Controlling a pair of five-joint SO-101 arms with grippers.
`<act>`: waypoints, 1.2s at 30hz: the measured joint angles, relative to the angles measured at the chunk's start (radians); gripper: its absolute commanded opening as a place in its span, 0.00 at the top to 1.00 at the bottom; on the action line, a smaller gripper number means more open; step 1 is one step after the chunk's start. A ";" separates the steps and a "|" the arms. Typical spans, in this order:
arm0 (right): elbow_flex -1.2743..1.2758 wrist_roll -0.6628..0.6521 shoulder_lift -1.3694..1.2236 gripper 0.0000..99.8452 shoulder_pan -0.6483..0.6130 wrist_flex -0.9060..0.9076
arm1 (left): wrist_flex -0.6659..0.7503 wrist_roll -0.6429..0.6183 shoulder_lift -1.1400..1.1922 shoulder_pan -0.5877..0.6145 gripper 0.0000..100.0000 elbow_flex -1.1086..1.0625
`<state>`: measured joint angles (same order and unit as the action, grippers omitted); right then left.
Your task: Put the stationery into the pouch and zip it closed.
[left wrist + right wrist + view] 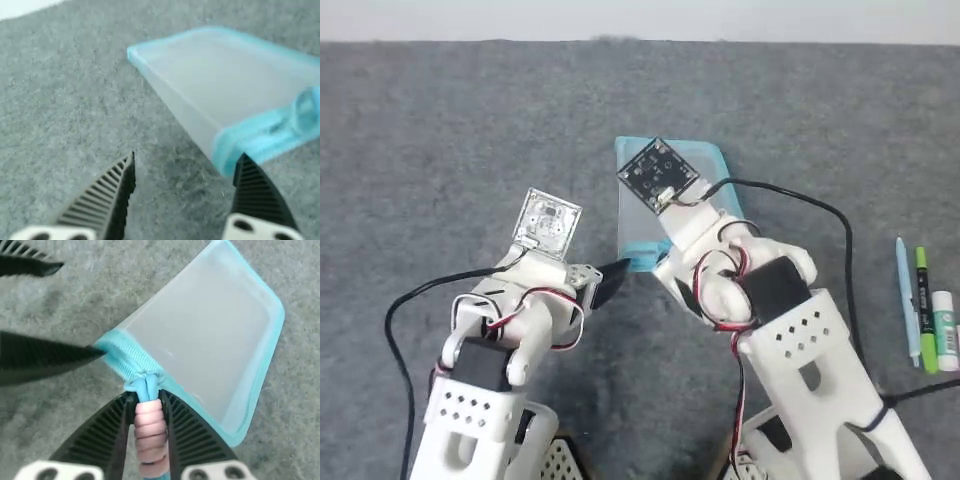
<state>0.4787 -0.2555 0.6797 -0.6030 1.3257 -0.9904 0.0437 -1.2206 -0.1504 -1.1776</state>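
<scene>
**Pouch [210, 340] gripped by its zipper pull, stationery lying apart**

The grey, felt-covered desk [440, 120] carries everything. The pouch, translucent with a light blue border, is tilted with its near edge lifted off it, directly ahead of both end effectors, mostly under the right arm's wrist in the high view.

The right end effector [146, 396] is clamped on the pink ribbed zipper pull [149, 432] at the pouch's near edge, one finger pressed against each side of it.

The left end effector [187, 160] is spread wide with nothing between its fingers. It sits just beside the right one, and one fingertip [97, 352] touches the pouch's zipper-end corner.

Well apart from the right end effector, off to its right, a green highlighter [924, 310], a blue pen [905, 300] and a white stick [946, 330] lie side by side.
</scene>
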 measured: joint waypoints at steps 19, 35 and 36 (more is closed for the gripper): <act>0.000 -0.041 0.117 0.99 -0.055 0.160 | 0.137 0.009 0.000 -0.003 0.70 -0.092; 0.000 -0.095 0.132 0.99 -0.109 0.253 | 0.259 0.014 -0.002 -0.003 0.90 -0.158; 0.000 -0.097 0.132 0.99 -0.100 0.253 | 0.259 0.014 -0.002 -0.005 0.93 -0.158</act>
<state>0.4787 -0.3521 0.8117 -0.7027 1.5789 -0.7311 0.0575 -1.2221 -0.1550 -1.3357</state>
